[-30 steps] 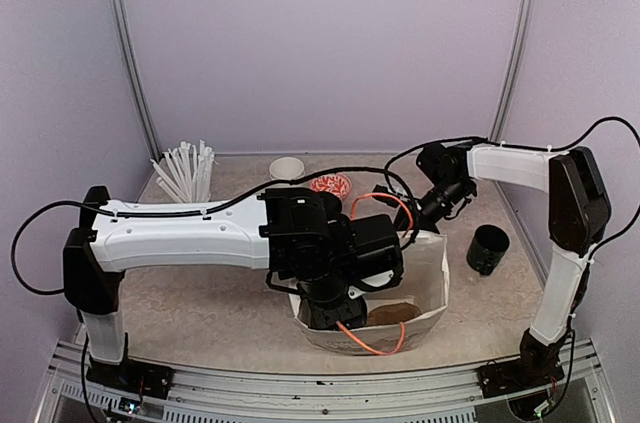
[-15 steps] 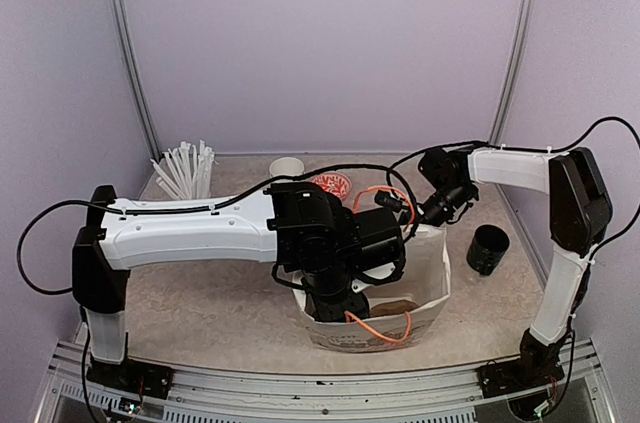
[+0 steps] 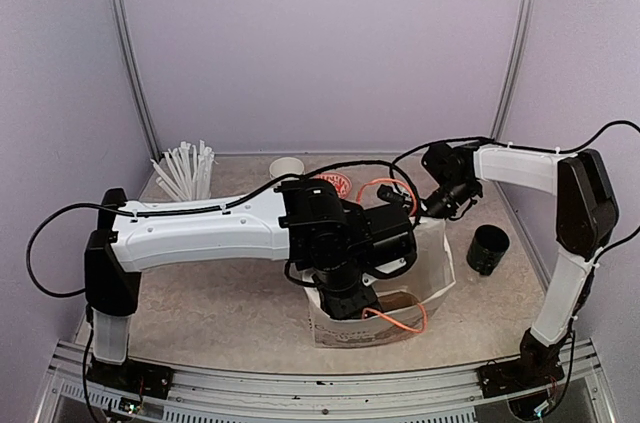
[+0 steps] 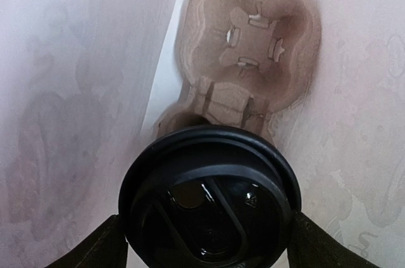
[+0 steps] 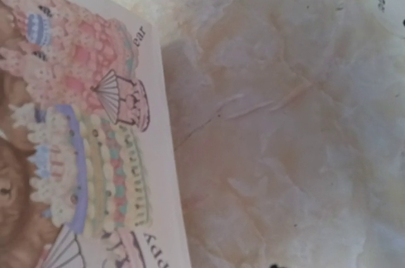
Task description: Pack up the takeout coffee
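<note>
Left wrist: lidded cup (image 4: 209,208), body hidden, perhaps over carrier (image 4: 253,46)

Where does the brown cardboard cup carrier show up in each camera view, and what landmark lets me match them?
Top external: cup carrier, a brown sliver low in the centre, inside the white paper bag.
Left wrist: upper centre, beyond the black lid.
Right wrist: not in it.
Shared landmark: the bag, seen as plain walls in the left wrist view and as a printed face in the right wrist view.
</note>
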{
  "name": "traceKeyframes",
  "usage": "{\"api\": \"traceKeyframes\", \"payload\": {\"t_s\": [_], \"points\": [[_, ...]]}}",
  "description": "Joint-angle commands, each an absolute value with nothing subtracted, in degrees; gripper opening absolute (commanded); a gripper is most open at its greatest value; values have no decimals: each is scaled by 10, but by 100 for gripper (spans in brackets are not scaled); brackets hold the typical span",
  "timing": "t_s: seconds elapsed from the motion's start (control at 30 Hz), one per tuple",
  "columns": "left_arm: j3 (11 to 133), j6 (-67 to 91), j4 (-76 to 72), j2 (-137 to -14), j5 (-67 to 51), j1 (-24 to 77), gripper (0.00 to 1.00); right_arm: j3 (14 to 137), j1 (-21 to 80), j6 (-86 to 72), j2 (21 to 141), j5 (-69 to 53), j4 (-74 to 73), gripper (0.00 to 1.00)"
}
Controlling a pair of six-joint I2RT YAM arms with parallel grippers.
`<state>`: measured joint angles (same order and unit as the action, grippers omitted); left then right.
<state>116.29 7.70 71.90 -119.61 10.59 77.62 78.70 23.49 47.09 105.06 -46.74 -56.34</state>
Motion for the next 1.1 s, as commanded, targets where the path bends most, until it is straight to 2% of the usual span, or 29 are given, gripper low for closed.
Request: {"api": "traceKeyframes", "payload": {"t_s": [0.0,0.2,0.47,1.07], "points": [[1198,88,722,-1202,128,777,87,785,229,471,1027,-478,-573,44],[1228,83,714,-1196,140,784,92,794,229,464,1024,-476,-576,44],[1245,78,710,-1177,158,786,93,809,229,457,1027,-471,-582,44],[1234,47,637,-1078,126,782,90,828,229,440,1028,-461,-591,44]]}}
